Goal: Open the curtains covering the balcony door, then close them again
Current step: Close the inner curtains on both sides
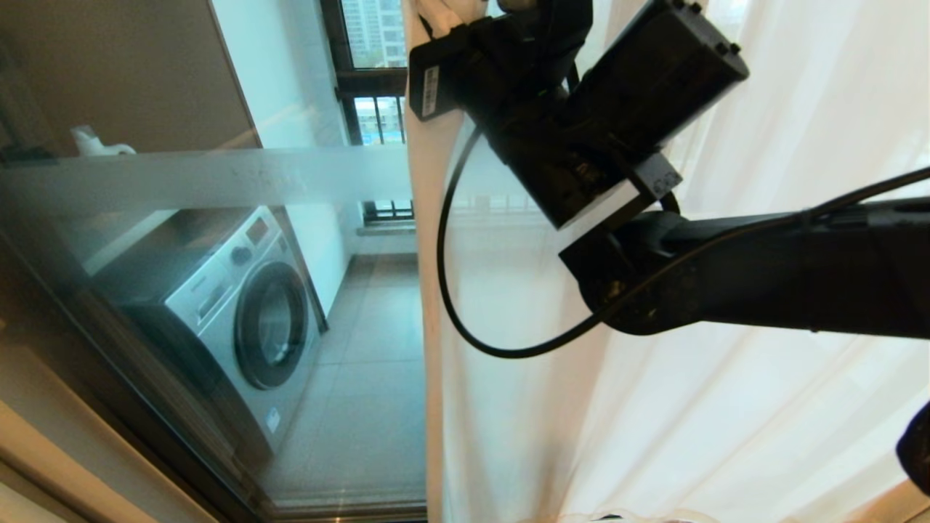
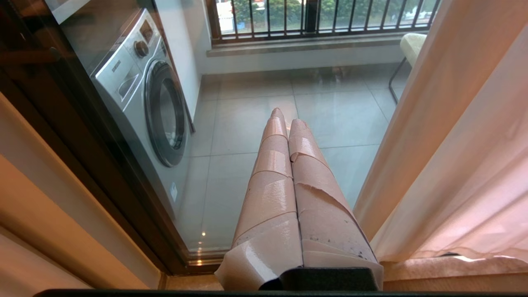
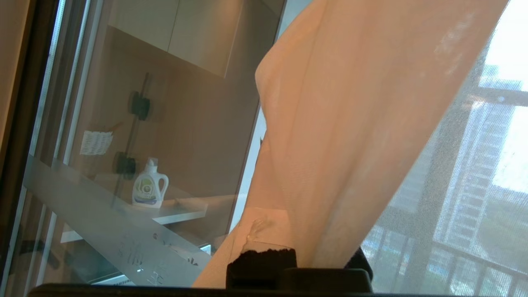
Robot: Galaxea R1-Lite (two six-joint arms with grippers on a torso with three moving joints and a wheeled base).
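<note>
Right gripper (image 3: 288, 264) raised, clamped on the leading edge of the curtains (image 1: 726, 407), which hang over the right part of the balcony door (image 1: 218, 181); sheer fabric looks light, limp, slippery, so grip the bunched hem; left gripper (image 2: 284, 123) closed, empty, parked low.

- The right gripper's fingers (image 3: 264, 264) are wrapped in a fold of the curtain (image 3: 330, 144), so only dark stubs show.
- In the head view the right arm (image 1: 763, 276) hides much curtain, and the frame's top cuts off its gripper.
- The washing machine (image 1: 240, 327) shows clearly through the door's glass (image 1: 109, 87).
</note>
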